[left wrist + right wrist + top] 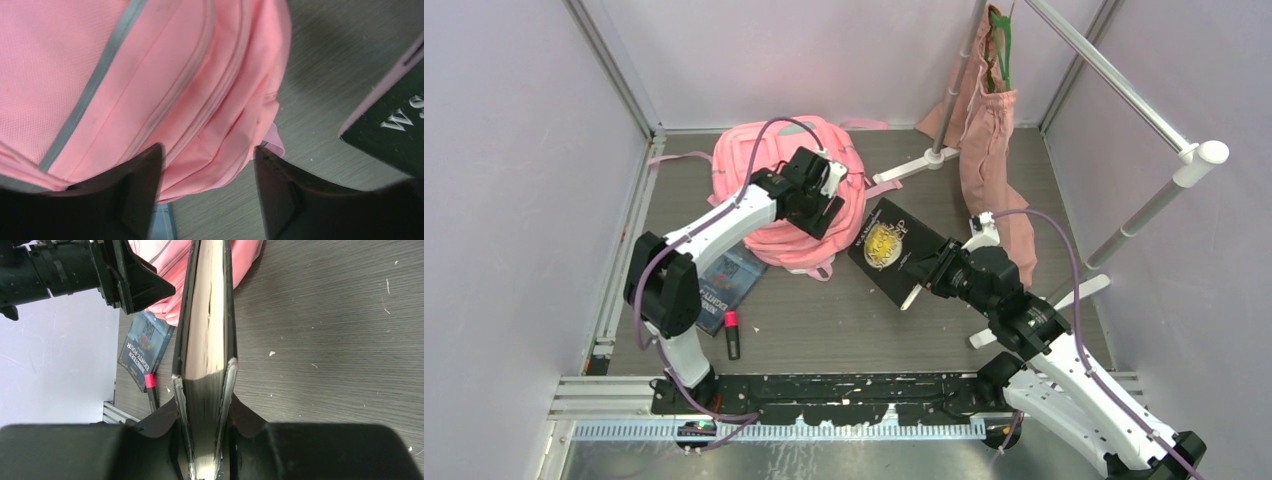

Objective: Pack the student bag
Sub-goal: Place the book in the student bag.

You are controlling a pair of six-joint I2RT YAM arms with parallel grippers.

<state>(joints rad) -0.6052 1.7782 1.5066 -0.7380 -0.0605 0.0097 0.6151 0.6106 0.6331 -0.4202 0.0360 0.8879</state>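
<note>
- Left jaws stand well apart above the student bag (150,75), gripping nothing.
- Right jaws clamp the black book (207,315) edge-on, just beside the bag.

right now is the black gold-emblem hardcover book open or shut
Shut: both covers of the black book lie flat against the pages, clamped in the right gripper.

You see a bright pink student bag (786,247) with a grey stripe, a black book (886,248) bearing a gold emblem, and a blue book (729,282).
</note>
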